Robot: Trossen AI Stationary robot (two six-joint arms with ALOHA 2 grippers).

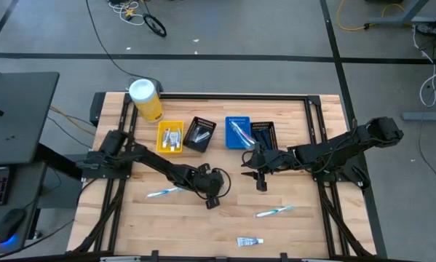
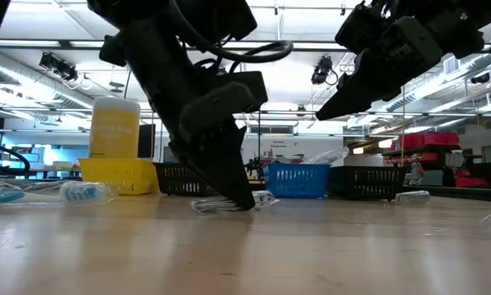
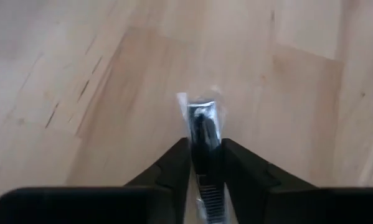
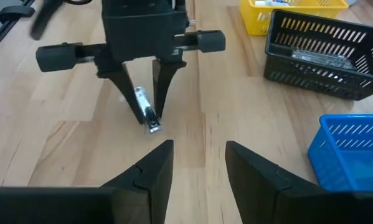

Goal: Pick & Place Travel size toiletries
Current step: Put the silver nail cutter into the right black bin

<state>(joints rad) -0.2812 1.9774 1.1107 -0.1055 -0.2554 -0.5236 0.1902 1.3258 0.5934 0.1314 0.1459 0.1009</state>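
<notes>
The left gripper [image 4: 150, 118] pinches a wrapped comb [image 3: 203, 127] at the table [image 1: 305, 233] centre; the right gripper [image 4: 198, 163] hovers nearby, fingers apart and empty.

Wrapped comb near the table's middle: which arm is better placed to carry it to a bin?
Left. The left gripper is already down with its fingers closed around the wrapped comb. The right gripper hovers open and empty nearby.

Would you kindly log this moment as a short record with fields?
left gripper: down at the table, fingers around a clear-wrapped dark comb
right gripper: open, empty, raised mid-table
loose items: toothbrush, toothbrush, tube
bins: yellow bin, black bin, blue bin, second black bin
</notes>
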